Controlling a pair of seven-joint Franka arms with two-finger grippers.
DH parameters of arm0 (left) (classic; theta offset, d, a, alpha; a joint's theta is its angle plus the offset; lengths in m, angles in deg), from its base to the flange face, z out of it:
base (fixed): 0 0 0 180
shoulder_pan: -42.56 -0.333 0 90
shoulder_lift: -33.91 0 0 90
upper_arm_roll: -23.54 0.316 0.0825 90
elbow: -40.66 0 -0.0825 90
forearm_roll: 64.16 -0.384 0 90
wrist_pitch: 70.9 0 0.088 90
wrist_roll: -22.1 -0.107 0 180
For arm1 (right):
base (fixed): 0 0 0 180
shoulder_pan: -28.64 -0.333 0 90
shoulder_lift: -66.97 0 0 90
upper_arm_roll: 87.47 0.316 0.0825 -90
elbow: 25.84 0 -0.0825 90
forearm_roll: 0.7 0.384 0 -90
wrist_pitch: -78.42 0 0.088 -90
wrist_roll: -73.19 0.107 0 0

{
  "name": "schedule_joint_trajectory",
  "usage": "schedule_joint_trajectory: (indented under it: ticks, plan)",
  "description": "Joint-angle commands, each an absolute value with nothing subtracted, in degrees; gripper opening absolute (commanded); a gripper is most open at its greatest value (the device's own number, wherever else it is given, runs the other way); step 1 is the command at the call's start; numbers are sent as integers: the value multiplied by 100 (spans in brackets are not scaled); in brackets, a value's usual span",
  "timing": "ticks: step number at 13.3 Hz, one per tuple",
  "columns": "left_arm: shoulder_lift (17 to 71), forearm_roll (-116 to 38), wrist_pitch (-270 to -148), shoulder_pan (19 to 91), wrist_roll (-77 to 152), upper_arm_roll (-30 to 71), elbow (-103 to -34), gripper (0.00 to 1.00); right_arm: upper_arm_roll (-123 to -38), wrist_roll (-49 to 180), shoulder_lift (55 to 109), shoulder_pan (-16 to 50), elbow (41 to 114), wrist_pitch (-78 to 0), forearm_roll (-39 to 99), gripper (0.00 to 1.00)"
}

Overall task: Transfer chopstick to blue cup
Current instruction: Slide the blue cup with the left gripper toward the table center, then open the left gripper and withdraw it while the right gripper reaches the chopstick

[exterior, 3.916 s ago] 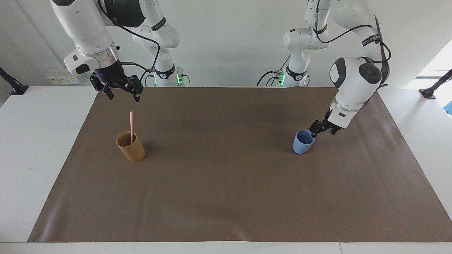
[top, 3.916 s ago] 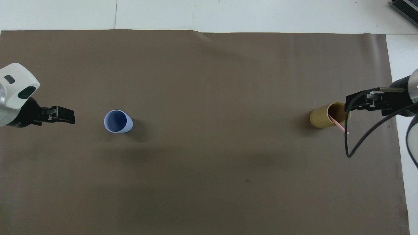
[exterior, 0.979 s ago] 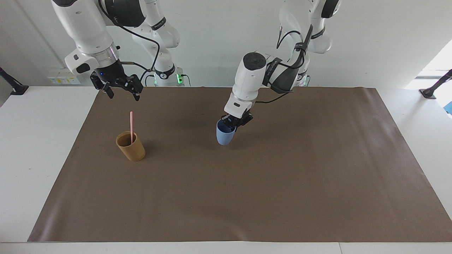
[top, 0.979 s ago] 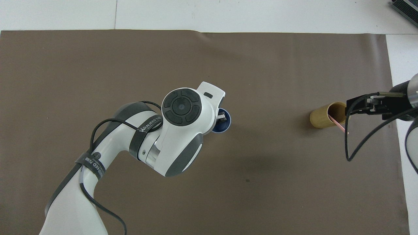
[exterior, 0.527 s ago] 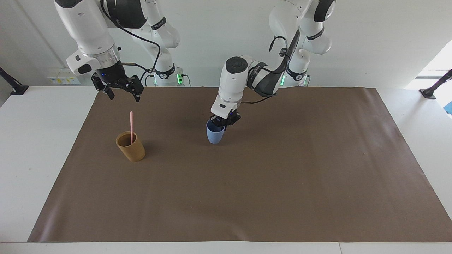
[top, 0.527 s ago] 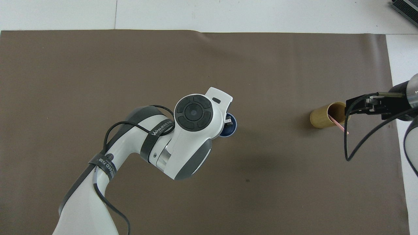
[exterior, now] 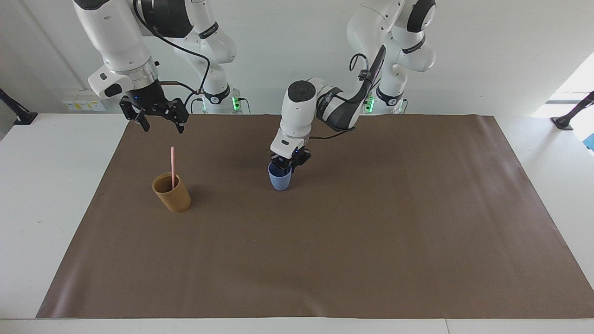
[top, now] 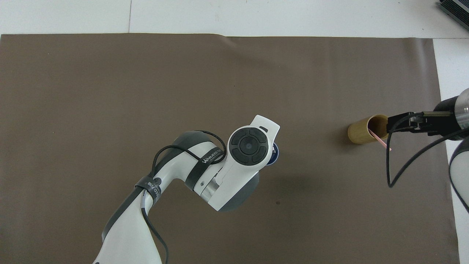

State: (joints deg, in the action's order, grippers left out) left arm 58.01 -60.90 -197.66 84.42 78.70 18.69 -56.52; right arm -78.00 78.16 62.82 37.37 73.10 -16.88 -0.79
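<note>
The pale-pink chopstick (exterior: 172, 166) (top: 379, 139) stands leaning in the tan-brown cup (exterior: 173, 195) (top: 360, 134) toward the right arm's end of the table. My right gripper (exterior: 157, 122) (top: 391, 124) hangs open over the mat beside that cup, higher than the chopstick's top and holding nothing. The blue cup (exterior: 280, 181) stands upright near the middle of the mat. My left gripper (exterior: 285, 168) is down at its rim. In the overhead view the left wrist covers that gripper, and only a sliver of the blue cup (top: 275, 155) shows.
A brown mat (exterior: 371, 241) (top: 110, 91) covers most of the white table (exterior: 28, 208). The left arm (top: 205, 172) stretches over the mat's middle from the robots' end. A loose black cable (top: 399, 172) hangs from the right wrist beside the tan-brown cup.
My left arm has brought the blue cup from its own end of the table toward the tan-brown cup, and the cup now stands near the mat's middle. The right gripper has barely moved.
</note>
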Motion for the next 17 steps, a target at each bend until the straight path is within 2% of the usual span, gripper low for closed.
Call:
schedule_joint_trajectory:
  ticks: [1,3,6,9,14,17]
  plan:
    - [5888,-6205,-19853,8545,7993,1959,-5585,40,-7780,7600,6117,3857,7506,-1913,-53,100]
    - [5774,-6223,-19607,8484,7967,1976,-5584,100,-7780,7609,6117,3857,7506,-1975,-53,100]
    - [5309,-6337,-18992,8370,7923,2020,-5576,100,-7780,7617,6117,3857,7506,-2037,-53,100]
    - [4852,-6381,-18605,7791,7547,2020,-5584,100,-7780,7591,6099,3857,7716,-2370,-61,100]
    - [4429,-6372,-18200,6623,6212,2003,-5812,100,-7780,7574,6099,3980,8620,-3441,-61,100]
    - [4183,-6372,-18182,5972,5202,2003,-6181,100,-7789,7574,5994,3998,9068,-3575,-44,100]
